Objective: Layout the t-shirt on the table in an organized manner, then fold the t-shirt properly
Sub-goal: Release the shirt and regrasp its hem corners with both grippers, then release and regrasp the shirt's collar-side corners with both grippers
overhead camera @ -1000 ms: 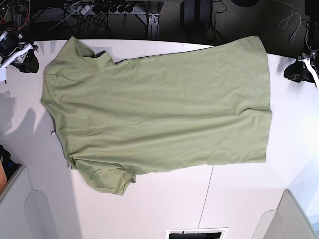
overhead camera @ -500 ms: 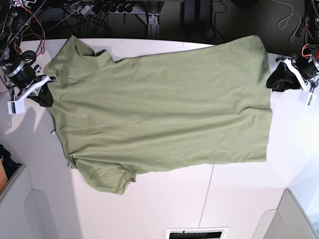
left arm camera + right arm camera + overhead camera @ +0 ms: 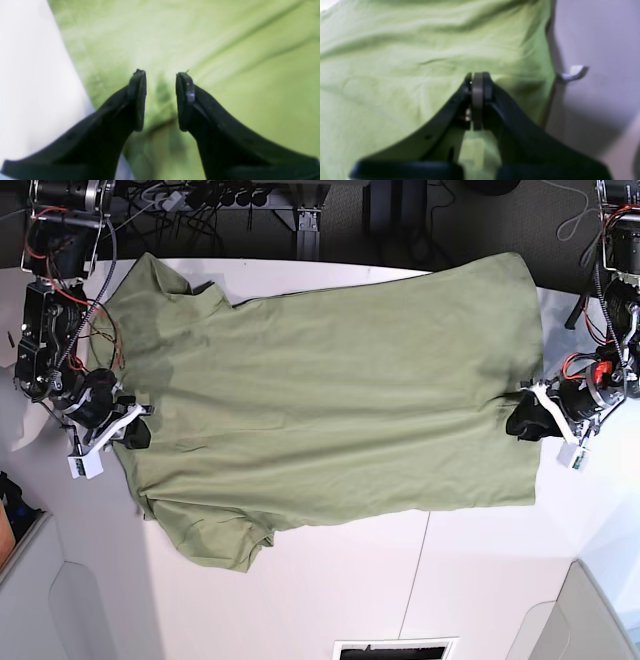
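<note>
1. Item: the t-shirt, olive-green, short-sleeved. We record it spread flat and sideways across the table, collar end toward the base view's left, hem toward its right, one sleeve at the far left edge and the other hanging toward the near left.

2. Condition: mostly smooth, with shallow creases running along its length; the near sleeve is bunched. We judge the layout close to done and folding not yet begun.

3. Handling, by our estimate: light, limp, thin cloth. It will drape and sag from any lifted point, slide easily on the matte top, and drag neighbouring layers with it. Not fragile. A single pinch may catch one layer or both; we cannot tell which from here.

4. Left gripper: poised over the hem edge at the base view's right, jaws spread with green cloth showing in the gap, nothing clamped.

5. Right gripper: over the shoulder side near the shirt's edge, pads pressed together. In the right wrist view no cloth shows between them, so we take it as empty. A small white tag lies on the table just beside that edge.

6. Where to take hold, in our judgement: hems, seams and corners, both ends at once and kept taut, since the edges are thicker.
</note>
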You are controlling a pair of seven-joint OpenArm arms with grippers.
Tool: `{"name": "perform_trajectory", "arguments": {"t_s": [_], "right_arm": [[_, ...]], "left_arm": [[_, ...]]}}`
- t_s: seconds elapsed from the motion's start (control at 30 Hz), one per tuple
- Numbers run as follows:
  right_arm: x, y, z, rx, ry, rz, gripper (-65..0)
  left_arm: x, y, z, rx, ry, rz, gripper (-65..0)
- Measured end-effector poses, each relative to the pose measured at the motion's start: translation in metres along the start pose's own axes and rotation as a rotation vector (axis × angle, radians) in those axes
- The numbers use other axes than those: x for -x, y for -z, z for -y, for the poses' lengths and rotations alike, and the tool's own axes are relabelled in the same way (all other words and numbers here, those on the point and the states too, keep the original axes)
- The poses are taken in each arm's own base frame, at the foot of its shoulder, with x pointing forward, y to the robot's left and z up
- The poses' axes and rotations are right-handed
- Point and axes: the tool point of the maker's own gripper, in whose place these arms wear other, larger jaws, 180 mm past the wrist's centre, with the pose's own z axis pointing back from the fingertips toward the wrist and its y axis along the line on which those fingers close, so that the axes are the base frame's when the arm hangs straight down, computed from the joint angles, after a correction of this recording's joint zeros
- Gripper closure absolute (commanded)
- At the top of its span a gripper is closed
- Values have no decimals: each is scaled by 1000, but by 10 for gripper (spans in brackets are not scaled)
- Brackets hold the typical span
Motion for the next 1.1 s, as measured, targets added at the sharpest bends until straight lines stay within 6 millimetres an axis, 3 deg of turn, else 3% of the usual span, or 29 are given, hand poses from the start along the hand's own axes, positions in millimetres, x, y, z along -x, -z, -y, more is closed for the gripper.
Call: {"name": "perform_trajectory", "arguments": {"t_s": [0.07, 0.17, 0.23, 0.4, 0.57, 0.73, 0.93, 1.0, 1.1], "right_arm": [[4, 1, 2, 8, -2, -13, 0], [13, 1, 4, 16, -7, -37, 0], [15, 1, 4, 18, -9, -42, 0], [21, 0, 3, 12, 0, -46, 0], [23, -1, 3, 9, 8, -43, 0], [12, -11, 10, 35, 17, -6, 0], [-20, -43, 18, 54, 34, 76, 0], [-15, -59, 21, 56, 35, 92, 0], [12, -84, 33, 101, 47, 59, 0]], "left_arm": [[11, 17, -2, -11, 27, -51, -228], [8, 33, -5, -19, 10, -24, -228], [4, 43, -11, -53, 20, -37, -228], [-9, 75, 6, -49, 72, -54, -228], [-30, 95, 11, -84, 106, -58, -228], [-35, 89, 4, -80, 121, -78, -229], [-41, 52, 16, 92, 131, -105, -229], [-50, 36, 12, 110, 110, -89, -229], [-53, 6, -4, 104, 101, -84, -229]]}}
